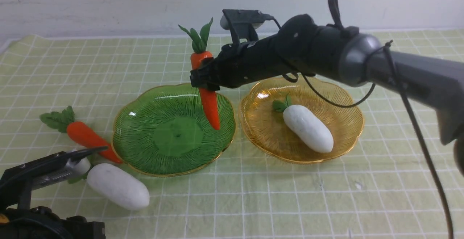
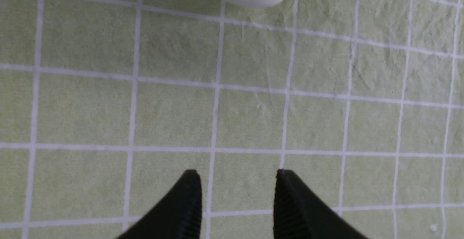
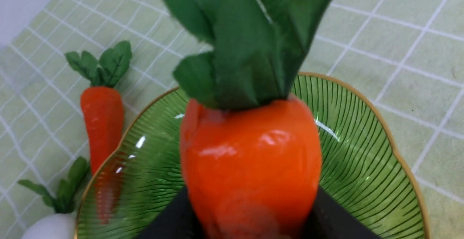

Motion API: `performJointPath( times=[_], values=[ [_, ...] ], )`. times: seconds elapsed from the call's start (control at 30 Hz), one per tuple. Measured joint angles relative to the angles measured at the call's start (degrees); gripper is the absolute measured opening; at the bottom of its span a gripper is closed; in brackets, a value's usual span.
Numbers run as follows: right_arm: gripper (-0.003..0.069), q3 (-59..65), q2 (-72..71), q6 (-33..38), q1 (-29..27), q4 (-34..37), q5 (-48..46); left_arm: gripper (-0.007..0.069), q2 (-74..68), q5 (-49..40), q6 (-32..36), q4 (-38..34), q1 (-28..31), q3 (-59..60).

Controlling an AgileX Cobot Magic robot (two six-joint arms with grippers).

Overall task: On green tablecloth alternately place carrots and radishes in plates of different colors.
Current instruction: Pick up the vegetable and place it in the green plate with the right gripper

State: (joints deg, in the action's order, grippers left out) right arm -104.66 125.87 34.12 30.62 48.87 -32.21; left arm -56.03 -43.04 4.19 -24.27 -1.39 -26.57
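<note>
Front view: my right gripper (image 1: 204,78) clamps the carrot (image 1: 211,108) above the green plate (image 1: 152,148); I should lower it tip-first, then release. My left gripper (image 2: 237,176) gapes empty.

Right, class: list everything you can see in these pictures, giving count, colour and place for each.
cloth: 1, pale green with white grid, under everything
wall: 1, white, behind the cloth
green plate: 1, dark green, left of the amber plate
amber plate: 1, amber, right of the green plate
held carrot: 1, orange, tip down over the green plate
loose carrot: 1, orange, on the cloth left of the green plate
plated radish: 1, white, in the amber plate
loose radish: 1, white, on the cloth by the loose carrot
left gripper: 1, black, open, low over the cloth
right gripper: 1, black, shut on the held carrot
</note>
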Motion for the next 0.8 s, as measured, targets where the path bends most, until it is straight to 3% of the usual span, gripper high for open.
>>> performJointPath(
  times=[0.3,0.57,0.8],
  values=[
    [0.0291,0.0,1.27,-1.23,0.01,0.52,0.01,0.0258,0.0,0.07,0.0,0.0,0.0,0.0],
    [0.054,-0.05,1.27,-2.16,0.01,0.41,-5.1,0.0258,0.0,0.08,0.0,0.0,0.0,0.0],
    [0.0573,-0.84,-1.15,-2.22,-2.52,-0.91,-17.71,0.0258,0.0,0.03,0.0,0.0,0.0,0.0]
  ],
)
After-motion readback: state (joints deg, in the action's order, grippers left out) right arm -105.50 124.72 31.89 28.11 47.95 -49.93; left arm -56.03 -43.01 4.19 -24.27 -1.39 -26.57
